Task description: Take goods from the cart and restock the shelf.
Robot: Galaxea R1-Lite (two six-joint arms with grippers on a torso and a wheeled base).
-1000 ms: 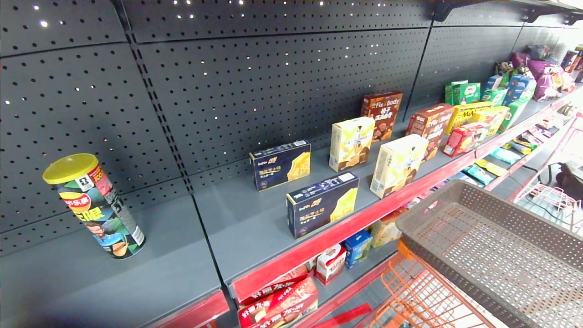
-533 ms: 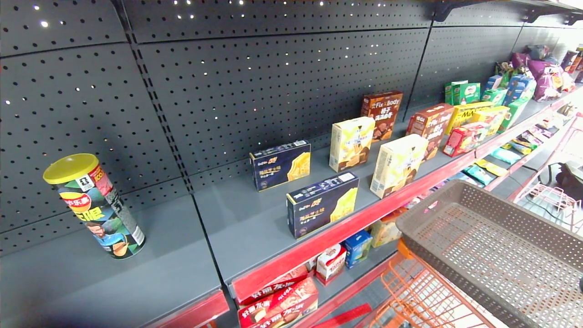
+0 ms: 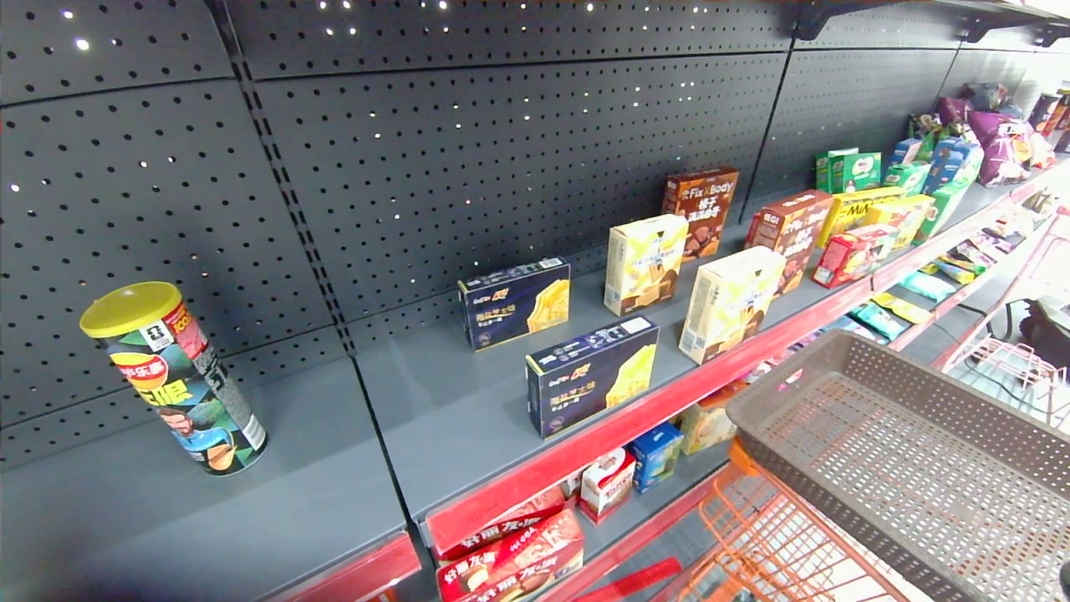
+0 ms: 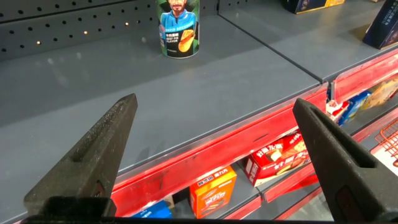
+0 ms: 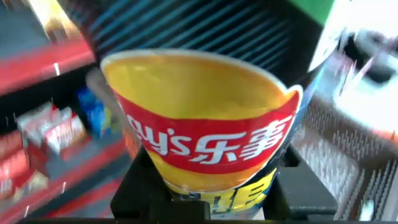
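Note:
My right gripper [image 5: 211,194] is shut on a chip can [image 5: 205,118] with a yellow top and a red band, which stands very close in the right wrist view. A matching chip can [image 3: 175,380] with a yellow lid stands upright on the left bay of the grey shelf [image 3: 276,502]. In the left wrist view that can [image 4: 179,28] is at the back of the shelf [image 4: 186,93]. My left gripper [image 4: 214,102] hangs open before the shelf's red front edge, holding nothing. The brown cart basket [image 3: 886,451] sits at the lower right.
Two dark blue boxes [image 3: 589,374], cream boxes [image 3: 729,303] and several more boxes stand along the right bay. Packed lower shelves [image 3: 535,543] run under the red edge. The orange cart frame [image 3: 769,543] is below the basket. Bare shelf lies around the standing can.
The shelf goods and basket have not moved. A small dark shape now shows at the head view's bottom right corner.

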